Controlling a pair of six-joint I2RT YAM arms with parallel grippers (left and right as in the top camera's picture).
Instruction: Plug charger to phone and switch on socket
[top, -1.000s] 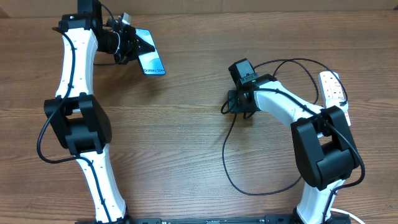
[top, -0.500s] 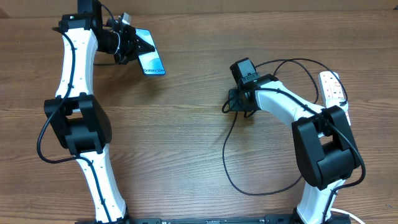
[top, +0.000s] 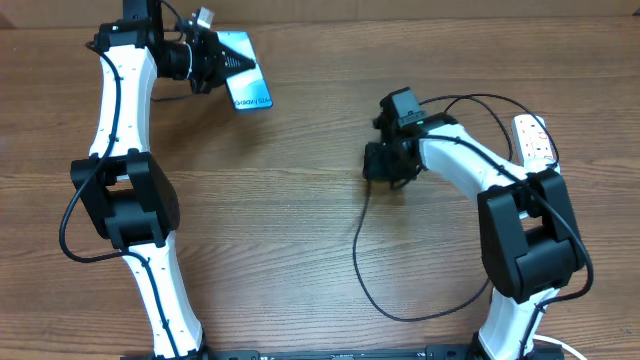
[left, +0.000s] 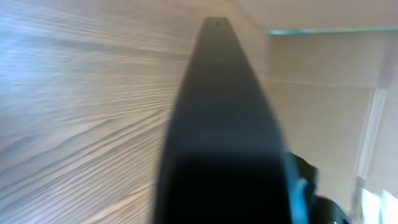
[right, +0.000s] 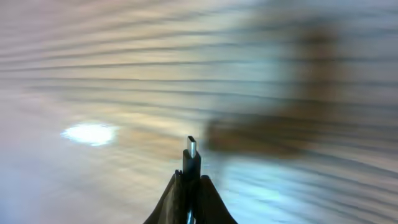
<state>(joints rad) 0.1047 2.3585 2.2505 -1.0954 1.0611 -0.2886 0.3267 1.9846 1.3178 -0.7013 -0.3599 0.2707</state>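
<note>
My left gripper (top: 222, 62) is shut on the phone (top: 248, 86) and holds it above the table at the back left, its cyan screen facing up. In the left wrist view the phone's dark edge (left: 217, 124) fills the middle and hides the fingers. Right of centre, my right gripper (top: 382, 162) is shut on the charger's black plug (right: 191, 158); the metal tip sticks out past the fingertips (right: 208, 193). The thin black charger cable (top: 358, 250) loops from there toward the table's front. The socket (top: 535, 140), a white power strip, lies at the far right.
The right arm's black base block (top: 530, 250) stands between the cable loop and the table's front right. The power strip lies partly under the right arm. The table's back edge runs just behind the phone.
The left gripper has carried the phone a little toward the back and right. The right gripper has shut fully on the plug and shifted slightly left, pulling the cable with it.
</note>
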